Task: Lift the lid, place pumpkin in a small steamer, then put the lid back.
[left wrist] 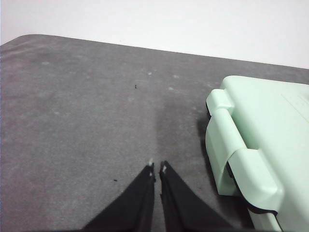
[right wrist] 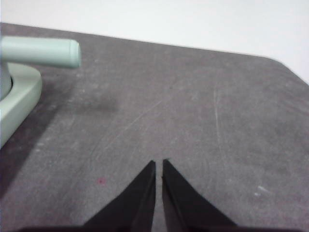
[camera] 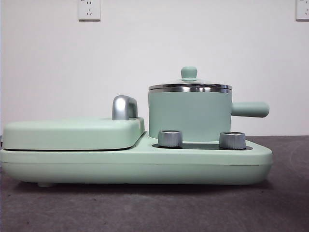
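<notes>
The small round steel-rimmed lid with its mint-green knob (camera: 189, 73) sits closed on the mint-green cylindrical small steamer (camera: 189, 116), right of centre in the front view. No pumpkin shows in any view. The left gripper (left wrist: 157, 167) and right gripper (right wrist: 159, 163) hang over the bare grey bench (right wrist: 193, 106), fingers nearly together, holding nothing. Lifting the lid comes first: open the fingers, descend over the knob, pinch it squarely, then raise it straight up.

Plain white wall (camera: 154, 53) with two sockets (camera: 89, 9) behind grey table (camera: 154, 208)
</notes>
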`<state>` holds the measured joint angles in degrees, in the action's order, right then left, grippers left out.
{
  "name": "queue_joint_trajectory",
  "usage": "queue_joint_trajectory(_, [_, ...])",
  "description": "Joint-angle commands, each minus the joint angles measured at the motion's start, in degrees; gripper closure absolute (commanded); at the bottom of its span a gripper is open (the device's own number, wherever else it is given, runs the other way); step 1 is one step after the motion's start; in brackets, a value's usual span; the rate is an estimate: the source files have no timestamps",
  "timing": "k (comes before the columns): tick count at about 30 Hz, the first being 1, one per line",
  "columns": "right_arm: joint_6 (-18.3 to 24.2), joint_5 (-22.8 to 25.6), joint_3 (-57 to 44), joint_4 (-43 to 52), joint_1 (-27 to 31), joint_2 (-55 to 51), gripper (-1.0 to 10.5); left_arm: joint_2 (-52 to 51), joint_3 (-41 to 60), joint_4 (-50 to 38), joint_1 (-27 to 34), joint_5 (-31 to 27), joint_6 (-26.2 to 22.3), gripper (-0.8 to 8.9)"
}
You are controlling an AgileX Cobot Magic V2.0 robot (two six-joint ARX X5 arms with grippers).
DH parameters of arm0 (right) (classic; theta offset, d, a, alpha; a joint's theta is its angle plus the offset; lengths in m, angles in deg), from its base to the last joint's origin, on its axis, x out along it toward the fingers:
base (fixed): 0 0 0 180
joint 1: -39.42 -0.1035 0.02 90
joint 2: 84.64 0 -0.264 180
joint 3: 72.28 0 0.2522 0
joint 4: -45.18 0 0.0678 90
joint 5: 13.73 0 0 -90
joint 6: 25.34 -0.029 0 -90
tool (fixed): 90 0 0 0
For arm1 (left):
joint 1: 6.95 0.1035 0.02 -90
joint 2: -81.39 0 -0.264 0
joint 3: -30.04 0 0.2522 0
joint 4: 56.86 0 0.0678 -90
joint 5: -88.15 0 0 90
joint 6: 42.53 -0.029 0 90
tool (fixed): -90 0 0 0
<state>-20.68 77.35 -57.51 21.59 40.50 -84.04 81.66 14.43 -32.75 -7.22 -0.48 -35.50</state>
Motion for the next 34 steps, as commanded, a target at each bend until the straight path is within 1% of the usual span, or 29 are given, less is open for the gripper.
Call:
queue_joint_trajectory(1, [0.3, 0.1, -0.4, 0.2, 0.0, -0.4, 9.3, -0.1, 1.1, 0.3, 0.0, -0.2, -0.5, 7.89])
queue_joint_trajectory(4, [0.3, -0.3, -0.4, -0.3, 0.0, -0.4, 9.3, -0.1, 1.1, 0.3, 0.0, -0.2, -0.5, 7.89])
queue_joint_trajectory(8, [0.2, -3.0, -0.4, -0.4, -0.2, -0.4, 9.3, -0.1, 1.1, 0.3, 0.0, -0.2, -0.5, 7.89])
queue_joint_trajectory(13, [0.2, -3.7, -0.4, -0.4, -0.2, -0.4, 9.3, -0.1, 1.1, 0.3, 0.0, -0.2, -0.5, 7.89])
queue_joint_trajectory(16, [0.0, -3.7, -0.4, -0.4, -0.2, -0.4, 9.3, -0.1, 1.1, 0.3, 0.0, -0.2, -0.5, 7.89])
queue_joint_trajectory(20, [-1.9, -3.4, -0.4, -0.4, -0.2, -0.4, 9.3, -0.1, 1.1, 0.3, 0.0, -0.2, -0.5, 7.89])
queue_joint_trajectory(22, [-2.8, -2.1, -0.4, -0.5, -0.2, -0.4, 9.3, -0.1, 1.1, 0.3, 0.0, -0.2, -0.5, 7.89])
queue_joint_trajectory(28, [-2.6, -0.1, -0.4, -0.5, -0.2, -0.4, 9.3, -0.1, 1.1, 0.3, 0.0, -0.2, -0.5, 7.89])
queue_joint_trajectory(34, [-1.2, -0.2, -0.4, -0.5, -0.2, -0.4, 9.3, -0.1, 1.1, 0.3, 0.0, -0.2, -0.5, 7.89])
